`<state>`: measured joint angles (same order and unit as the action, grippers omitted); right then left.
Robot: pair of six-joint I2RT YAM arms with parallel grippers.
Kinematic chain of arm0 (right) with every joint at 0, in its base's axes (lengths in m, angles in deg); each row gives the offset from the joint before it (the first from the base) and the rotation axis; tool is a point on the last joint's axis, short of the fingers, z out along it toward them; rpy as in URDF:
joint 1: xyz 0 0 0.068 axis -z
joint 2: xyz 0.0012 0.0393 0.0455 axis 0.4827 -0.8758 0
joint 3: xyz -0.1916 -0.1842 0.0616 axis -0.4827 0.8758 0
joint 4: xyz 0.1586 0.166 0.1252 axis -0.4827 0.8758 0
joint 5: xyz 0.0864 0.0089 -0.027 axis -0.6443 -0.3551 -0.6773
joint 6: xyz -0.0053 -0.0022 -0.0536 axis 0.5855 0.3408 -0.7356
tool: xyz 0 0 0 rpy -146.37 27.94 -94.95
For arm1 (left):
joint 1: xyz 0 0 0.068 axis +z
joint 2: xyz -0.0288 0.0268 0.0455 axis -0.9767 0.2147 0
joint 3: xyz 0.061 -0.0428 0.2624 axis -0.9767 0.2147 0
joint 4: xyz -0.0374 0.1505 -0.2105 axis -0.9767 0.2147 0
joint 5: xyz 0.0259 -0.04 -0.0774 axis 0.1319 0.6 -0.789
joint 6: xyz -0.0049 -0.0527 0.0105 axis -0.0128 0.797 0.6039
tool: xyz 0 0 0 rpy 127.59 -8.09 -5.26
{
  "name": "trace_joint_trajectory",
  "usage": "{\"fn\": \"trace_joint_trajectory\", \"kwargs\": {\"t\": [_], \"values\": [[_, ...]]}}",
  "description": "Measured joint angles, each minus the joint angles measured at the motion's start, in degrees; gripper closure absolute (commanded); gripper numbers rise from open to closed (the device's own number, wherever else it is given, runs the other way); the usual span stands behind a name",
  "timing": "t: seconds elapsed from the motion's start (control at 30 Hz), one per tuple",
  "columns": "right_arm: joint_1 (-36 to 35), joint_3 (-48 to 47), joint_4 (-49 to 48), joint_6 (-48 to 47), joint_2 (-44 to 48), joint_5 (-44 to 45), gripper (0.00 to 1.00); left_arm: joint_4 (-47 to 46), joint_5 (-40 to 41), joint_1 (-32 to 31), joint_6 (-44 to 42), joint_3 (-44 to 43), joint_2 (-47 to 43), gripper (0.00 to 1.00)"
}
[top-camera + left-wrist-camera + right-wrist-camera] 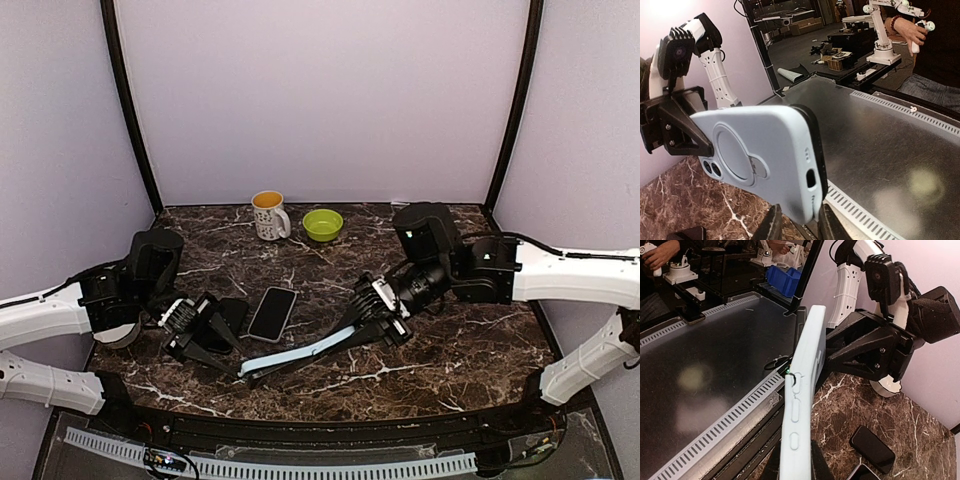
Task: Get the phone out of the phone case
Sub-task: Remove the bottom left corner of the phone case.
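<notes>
The phone [272,313] is still in the case [290,357], held up between my two grippers and standing proud of the case at the port end. So I judge the removal not yet done and the step in hand to be working the phone out of the case. My right gripper [345,338] is clamped tight on the case's camera end. My left gripper [243,371] stands narrow with a finger on each side of the port end, and I cannot tell whether it pinches or has just slackened. To do this well I would keep the right grip firm and spread the left fingers enough to clear both faces. Then I would close the left on the phone's proud end and ease it out of the case so nothing twists it or drops it. The case hangs off the table, its long axis running from near-left to far-right, turned partly on edge. The phone's long axis runs much the same way as the case's.
</notes>
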<state>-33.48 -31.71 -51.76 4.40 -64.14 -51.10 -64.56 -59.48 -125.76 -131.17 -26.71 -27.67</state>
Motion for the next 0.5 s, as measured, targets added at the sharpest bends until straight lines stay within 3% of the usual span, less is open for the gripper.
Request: {"fn": "trace_joint_trajectory", "kwargs": {"t": [0.03,0.17,0.5], "values": [[-0.15,0.11,0.0,0.02,0.07,0.24,1.0,-0.04,0.09,0.0,0.04,0.0,0.0,0.51],[-1.27,2.95,-0.61,0.31,1.77,1.81,1.0,-0.68,1.44,0.13,0.0,0.0,-0.22,0.43],[-1.36,10.6,-3.43,1.36,8.79,11.76,1.0,-1.77,8.52,0.37,-1.6,0.0,-4.37,0.4]]}}
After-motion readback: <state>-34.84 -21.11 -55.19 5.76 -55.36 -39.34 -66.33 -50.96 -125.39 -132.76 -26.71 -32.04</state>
